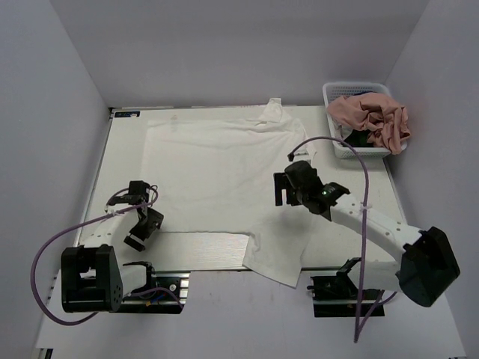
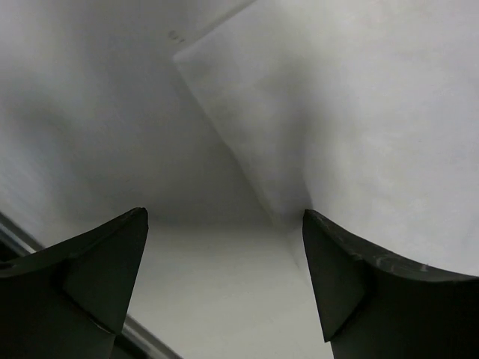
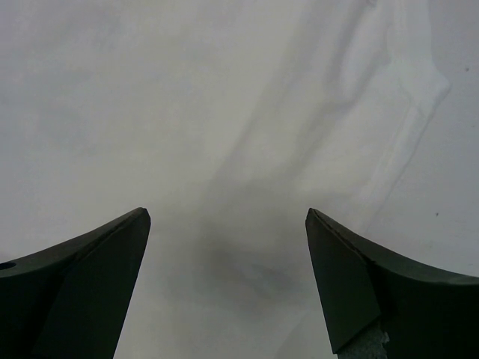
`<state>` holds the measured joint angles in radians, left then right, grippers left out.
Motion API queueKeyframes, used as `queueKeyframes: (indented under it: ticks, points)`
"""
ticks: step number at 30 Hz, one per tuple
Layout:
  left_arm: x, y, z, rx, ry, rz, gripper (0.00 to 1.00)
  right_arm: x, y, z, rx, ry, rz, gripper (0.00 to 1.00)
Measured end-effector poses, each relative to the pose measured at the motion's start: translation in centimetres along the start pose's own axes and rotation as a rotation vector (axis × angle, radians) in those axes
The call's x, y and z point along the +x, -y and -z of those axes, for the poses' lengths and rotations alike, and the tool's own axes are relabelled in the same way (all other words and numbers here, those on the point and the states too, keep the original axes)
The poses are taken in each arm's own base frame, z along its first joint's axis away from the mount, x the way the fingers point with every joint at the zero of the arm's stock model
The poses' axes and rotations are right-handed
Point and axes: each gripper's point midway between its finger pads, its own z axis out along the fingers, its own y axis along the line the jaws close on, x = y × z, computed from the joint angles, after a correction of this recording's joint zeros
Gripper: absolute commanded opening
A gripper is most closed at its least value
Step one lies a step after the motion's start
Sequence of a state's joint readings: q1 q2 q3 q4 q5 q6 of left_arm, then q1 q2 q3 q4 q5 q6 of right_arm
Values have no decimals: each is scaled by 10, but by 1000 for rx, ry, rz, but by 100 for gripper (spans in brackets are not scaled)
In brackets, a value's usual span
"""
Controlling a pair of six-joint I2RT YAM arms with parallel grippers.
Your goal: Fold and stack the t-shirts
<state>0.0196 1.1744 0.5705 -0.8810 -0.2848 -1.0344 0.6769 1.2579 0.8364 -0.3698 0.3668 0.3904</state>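
Observation:
A large white t-shirt [image 1: 209,176] lies spread flat over the table, one part trailing toward the near edge [image 1: 273,258]. My left gripper [image 1: 137,238] hovers open at the shirt's near-left corner. In the left wrist view that corner's cloth [image 2: 352,112] reaches the right finger, and bare table [image 2: 82,127] shows beside it, with nothing between the fingers of the gripper [image 2: 224,277]. My right gripper [image 1: 287,196] hangs open over the shirt's right side. The right wrist view shows wrinkled white cloth [image 3: 187,112] under the empty gripper [image 3: 228,284]. A pink t-shirt [image 1: 372,116] is heaped in the basket over a dark green one [image 1: 358,139].
A white mesh basket [image 1: 352,89] stands at the far right corner of the table. Grey walls close in the back and both sides. A purple cable [image 1: 364,217] loops along the right arm, another [image 1: 41,262] beside the left base.

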Motion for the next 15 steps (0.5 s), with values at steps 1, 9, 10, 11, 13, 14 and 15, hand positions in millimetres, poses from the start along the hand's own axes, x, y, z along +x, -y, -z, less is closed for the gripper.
queueKeyframes:
  ticks: [1,9,10,11,13,14,15]
  points:
    - [-1,3,-1,10,1,10,91,5,-6,6,-17,1,15,90]
    - [-11,26,0,83,29,61,90,70,-30,30,-75,-125,179,90]
    - [-13,26,3,92,37,68,90,78,-30,32,-75,-145,194,90]
    - [-15,27,6,105,51,75,90,85,-30,34,-76,-160,208,90]
    - [-21,27,12,128,80,92,90,95,-31,38,-82,-185,230,90]
    - [-23,28,14,138,94,101,88,99,-31,40,-85,-192,239,90]
    - [-26,29,16,147,106,112,83,102,-31,43,-88,-199,248,90]
